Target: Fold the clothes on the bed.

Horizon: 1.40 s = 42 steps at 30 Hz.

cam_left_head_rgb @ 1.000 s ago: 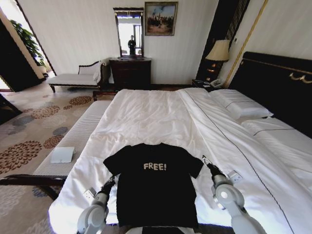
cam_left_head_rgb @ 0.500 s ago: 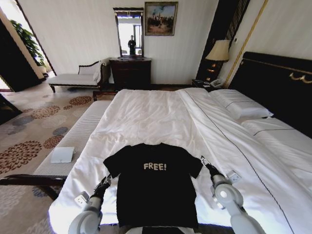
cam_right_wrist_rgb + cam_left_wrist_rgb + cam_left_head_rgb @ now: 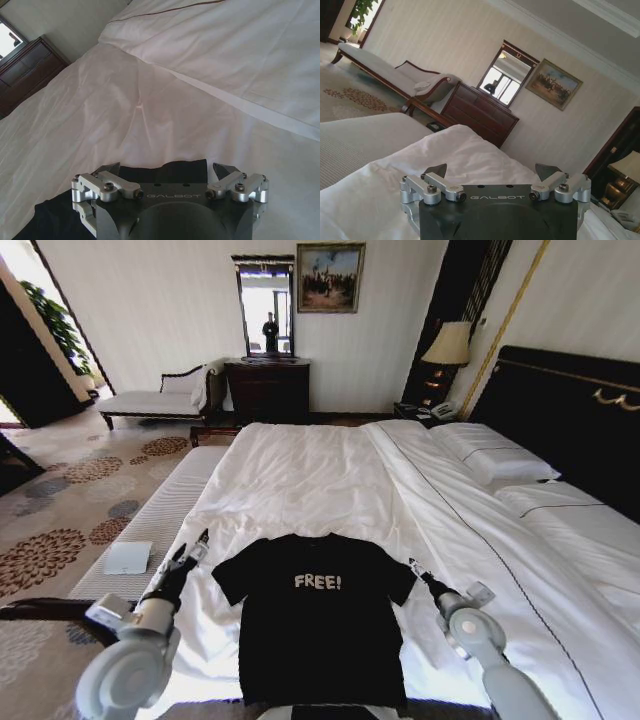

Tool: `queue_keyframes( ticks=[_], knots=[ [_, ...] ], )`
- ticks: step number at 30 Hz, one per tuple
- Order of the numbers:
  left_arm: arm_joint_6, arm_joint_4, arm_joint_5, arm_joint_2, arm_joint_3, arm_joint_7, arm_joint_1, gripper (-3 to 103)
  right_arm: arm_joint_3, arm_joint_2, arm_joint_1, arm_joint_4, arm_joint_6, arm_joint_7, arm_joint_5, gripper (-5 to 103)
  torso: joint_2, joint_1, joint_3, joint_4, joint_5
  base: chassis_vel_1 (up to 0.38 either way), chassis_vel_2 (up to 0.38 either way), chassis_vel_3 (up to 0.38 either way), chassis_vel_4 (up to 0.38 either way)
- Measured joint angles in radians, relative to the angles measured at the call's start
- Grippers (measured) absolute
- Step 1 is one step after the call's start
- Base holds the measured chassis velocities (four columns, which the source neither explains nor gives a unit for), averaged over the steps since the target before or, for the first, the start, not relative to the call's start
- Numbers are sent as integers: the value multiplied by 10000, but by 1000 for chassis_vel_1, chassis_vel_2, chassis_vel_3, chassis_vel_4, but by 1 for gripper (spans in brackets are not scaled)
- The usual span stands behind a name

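Observation:
The black T-shirt (image 3: 315, 615) with white "FREE!" lettering lies flat, chest up, on the near end of the bed (image 3: 300, 475). My left gripper (image 3: 190, 548) hangs open just left of the left sleeve, clear of the cloth. In the left wrist view the left gripper (image 3: 492, 172) holds nothing and points level across the bed towards the dresser. My right gripper (image 3: 415, 567) is open at the tip of the right sleeve. The right wrist view has the sleeve's black edge (image 3: 170, 167) lying between the right gripper's (image 3: 167, 171) spread fingers.
A striped bench (image 3: 160, 515) with a white card (image 3: 128, 558) runs along the bed's left side. Pillows (image 3: 490, 453) and the dark headboard (image 3: 570, 410) are at the right. A chaise (image 3: 155, 400), dresser (image 3: 268, 390) and lamp (image 3: 450, 345) stand at the far wall.
My left arm has risen well up, with only a little sideways movement. The right gripper has barely moved. The shirt lies as before.

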State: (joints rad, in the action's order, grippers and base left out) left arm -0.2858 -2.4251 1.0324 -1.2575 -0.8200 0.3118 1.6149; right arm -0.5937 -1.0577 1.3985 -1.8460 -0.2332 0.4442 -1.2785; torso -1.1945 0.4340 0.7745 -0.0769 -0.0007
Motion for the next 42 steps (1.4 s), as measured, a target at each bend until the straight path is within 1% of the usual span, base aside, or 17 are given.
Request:
queue_keyframes(
  ticks=[4,6,13,15,17,20,22,26,27,29,31,35,36,37,38,41,42],
  knots=[
    [-36,355,-176,-37,-44,56,132,100,163,0,-268,407,40,-386,35,100,0,0,1,3,-2,0,0,0,0],
    [-37,717,-244,-209,-50,132,291,100,292,-36,-481,900,65,-788,187,100,0,0,1,2,-1,0,0,0,0],
    [-11,1033,-157,-305,-217,143,413,100,351,-284,-584,1678,592,-1261,556,101,0,0,1,0,-1,0,0,0,0],
    [13,1120,-89,-316,-249,145,412,100,347,-423,-563,1815,741,-1325,423,96,0,0,1,0,-1,0,0,0,0],
    [15,1126,-89,-319,-249,145,413,100,346,-441,-560,1826,755,-1327,404,96,0,0,1,0,-1,0,0,0,0],
    [47,1211,-158,-414,-127,146,415,100,319,-622,-551,1932,899,-1326,240,81,0,0,0,0,-1,0,0,0,0],
    [48,1215,-170,-434,-106,146,416,100,317,-644,-552,1949,921,-1323,218,81,0,0,0,0,-1,0,0,0,0],
    [79,1221,-226,-545,12,148,464,100,288,-770,-567,2101,1080,-1315,155,59,0,0,0,0,-1,0,0,0,0],
    [79,1221,-226,-545,12,148,464,100,288,-770,-567,2101,1080,-1315,155,59,0,0,0,0,-1,0,0,0,0],
    [120,1238,-235,-558,23,149,519,100,283,-853,-569,2183,1150,-1316,154,48,0,0,0,1,0,0,0,0,0],
    [137,1253,-239,-558,23,149,532,100,283,-875,-569,2205,1174,-1320,158,48,0,0,0,1,0,0,0,0,0],
    [184,1317,-247,-552,14,155,552,100,288,-929,-581,2223,1282,-1330,171,27,0,0,1,1,0,0,0,0,0],
    [184,1317,-247,-552,14,155,552,100,288,-929,-581,2223,1282,-1330,171,27,0,0,1,1,0,0,0,0,0],
    [189,1344,-250,-552,16,163,549,100,293,-936,-590,2223,1333,-1330,179,20,1,0,0,1,0,0,0,0,0],
    [191,1364,-255,-552,25,167,540,100,296,-938,-598,2223,1361,-1330,183,20,0,0,0,1,1,0,0,0,0],
    [197,1451,-281,-577,77,184,490,100,301,-938,-621,2219,1470,-1331,202,4,1,0,0,1,0,0,0,0,0],
    [197,1451,-281,-577,77,184,490,100,301,-938,-621,2219,1470,-1331,202,4,1,0,0,1,0,0,0,0,0]
  ],
)
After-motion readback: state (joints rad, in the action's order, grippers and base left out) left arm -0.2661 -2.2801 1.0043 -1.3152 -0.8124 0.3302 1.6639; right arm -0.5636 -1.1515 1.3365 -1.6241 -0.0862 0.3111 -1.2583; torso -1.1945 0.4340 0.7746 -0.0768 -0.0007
